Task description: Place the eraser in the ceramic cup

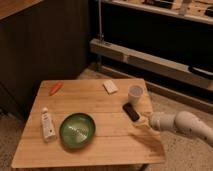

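The black eraser (pixel 131 111) lies flat on the wooden table (pixel 100 145), near its right edge. The white ceramic cup (pixel 135 93) stands upright just behind it, a short gap away. My gripper (pixel 141 122) comes in from the right on a white arm (pixel 182 125) and sits low over the table at the eraser's near right end, close to it or touching it.
A green bowl (pixel 77 130) sits front centre. A white tube (pixel 47 124) lies at the left. An orange carrot-like piece (pixel 55 88) lies back left. A cream-white flat piece (pixel 110 87) lies back centre. Metal shelving (pixel 150 60) runs behind the table.
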You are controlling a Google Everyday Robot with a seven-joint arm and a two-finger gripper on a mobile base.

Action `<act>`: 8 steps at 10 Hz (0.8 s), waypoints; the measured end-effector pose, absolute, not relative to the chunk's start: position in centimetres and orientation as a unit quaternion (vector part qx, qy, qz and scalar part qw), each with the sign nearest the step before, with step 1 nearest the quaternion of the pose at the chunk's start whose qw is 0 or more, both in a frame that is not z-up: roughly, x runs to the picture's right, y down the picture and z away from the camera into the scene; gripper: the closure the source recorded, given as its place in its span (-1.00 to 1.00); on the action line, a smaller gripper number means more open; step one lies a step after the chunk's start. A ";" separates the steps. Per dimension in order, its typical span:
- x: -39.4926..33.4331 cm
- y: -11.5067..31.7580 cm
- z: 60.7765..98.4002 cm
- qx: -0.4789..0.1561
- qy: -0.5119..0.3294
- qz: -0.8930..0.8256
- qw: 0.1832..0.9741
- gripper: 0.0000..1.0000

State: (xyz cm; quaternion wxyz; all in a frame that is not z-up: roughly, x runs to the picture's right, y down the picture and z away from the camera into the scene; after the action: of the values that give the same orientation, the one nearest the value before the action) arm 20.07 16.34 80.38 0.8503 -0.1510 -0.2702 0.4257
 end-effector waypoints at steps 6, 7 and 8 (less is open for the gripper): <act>19.6 16.1 83.9 -0.138 -0.258 0.443 0.847 -0.60; 19.7 15.9 84.5 -0.128 -0.262 0.441 0.849 -0.60; 19.7 15.7 84.8 -0.122 -0.264 0.440 0.850 -0.60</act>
State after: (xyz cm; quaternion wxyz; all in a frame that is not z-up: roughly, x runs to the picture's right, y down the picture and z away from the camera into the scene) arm 19.70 15.74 84.80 0.8499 -0.1215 -0.2641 0.4396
